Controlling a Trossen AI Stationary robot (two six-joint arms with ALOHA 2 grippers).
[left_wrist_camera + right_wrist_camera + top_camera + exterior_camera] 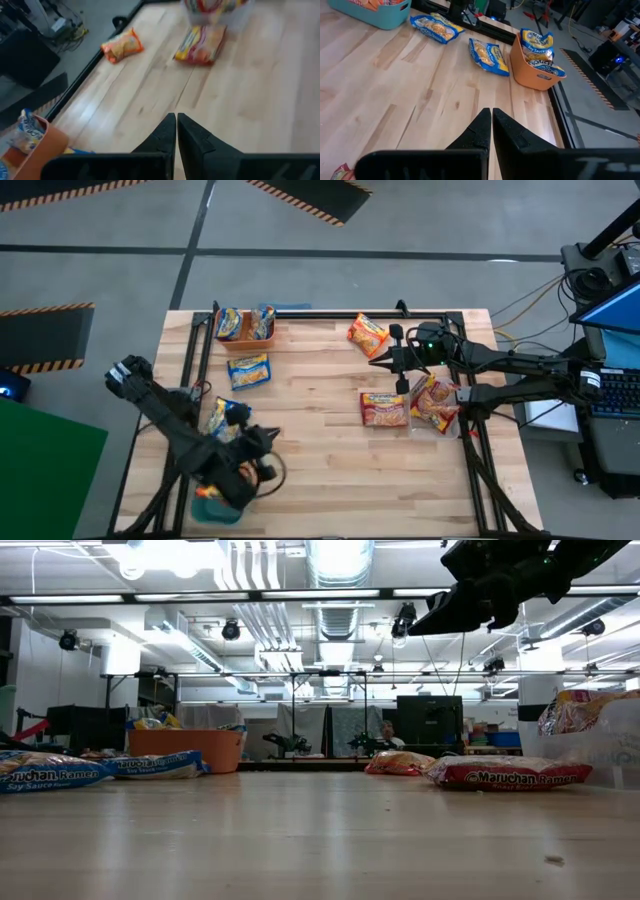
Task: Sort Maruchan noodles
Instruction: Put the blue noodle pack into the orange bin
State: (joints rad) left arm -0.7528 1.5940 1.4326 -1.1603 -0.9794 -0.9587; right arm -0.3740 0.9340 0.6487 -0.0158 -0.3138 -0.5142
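Maruchan noodles (489, 56), teal bin (375, 14) in right wrist view

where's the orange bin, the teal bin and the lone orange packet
orange bin (536, 75), right wrist view, front wall
teal bin (380, 17), right wrist view, side wall below the rim
orange packet (367, 335), high view, middle of the wrapper
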